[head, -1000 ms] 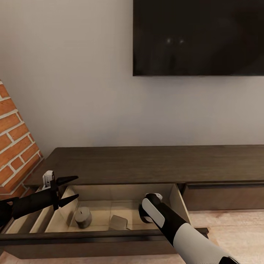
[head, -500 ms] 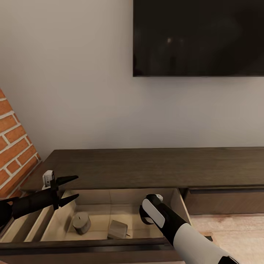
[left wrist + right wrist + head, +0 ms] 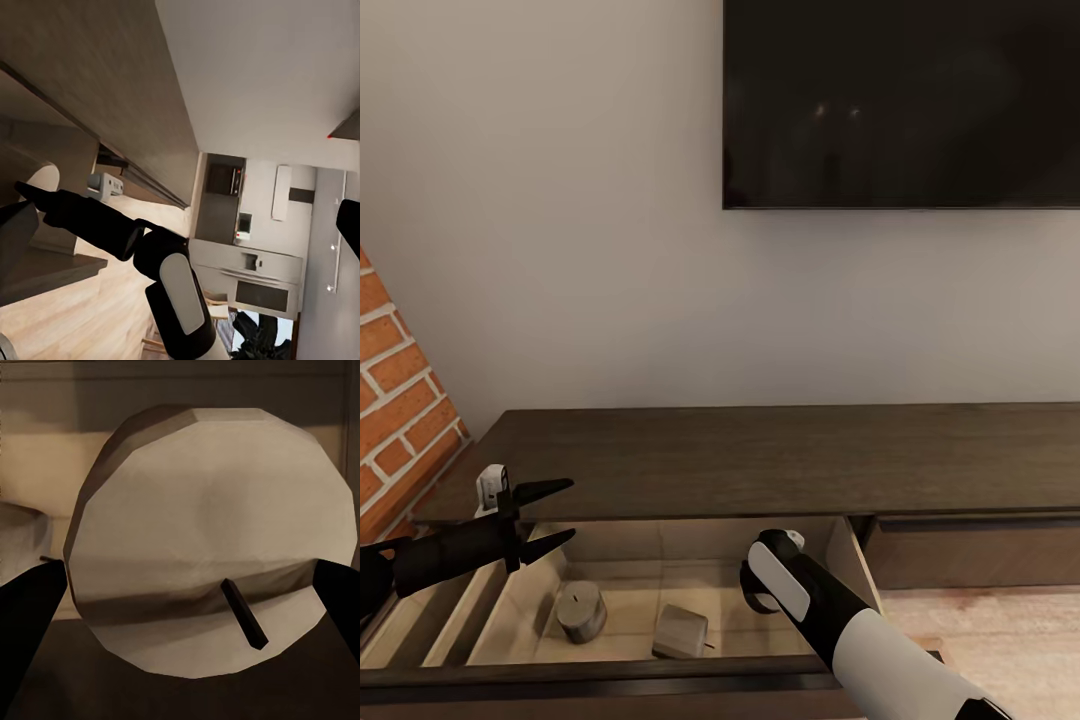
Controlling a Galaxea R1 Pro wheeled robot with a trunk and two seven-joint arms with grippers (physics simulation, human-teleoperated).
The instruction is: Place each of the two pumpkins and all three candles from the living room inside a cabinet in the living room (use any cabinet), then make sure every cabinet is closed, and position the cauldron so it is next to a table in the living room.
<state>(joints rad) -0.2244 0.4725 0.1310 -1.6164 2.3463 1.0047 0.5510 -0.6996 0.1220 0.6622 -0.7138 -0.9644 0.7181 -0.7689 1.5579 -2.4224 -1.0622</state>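
With two candles (image 3: 582, 610) lying inside the open cabinet (image 3: 760, 450) drawer, apparently third candle (image 3: 206, 547) clamped in right claw (image 3: 187, 592) above drawer; left claw (image 3: 550, 515) apart, empty. Pumpkins, closing, cauldron pending.

Dark-brown cabinet (image 3: 780, 455), pale interior

Pale candle (image 3: 202, 532) with dark wick between two dark fingers (image 3: 30, 615).

The view is shifted since 1 second ago. The 2 candles (image 3: 581, 610) (image 3: 681, 631) in the drawer (image 3: 650, 672) are seen slightly displaced.
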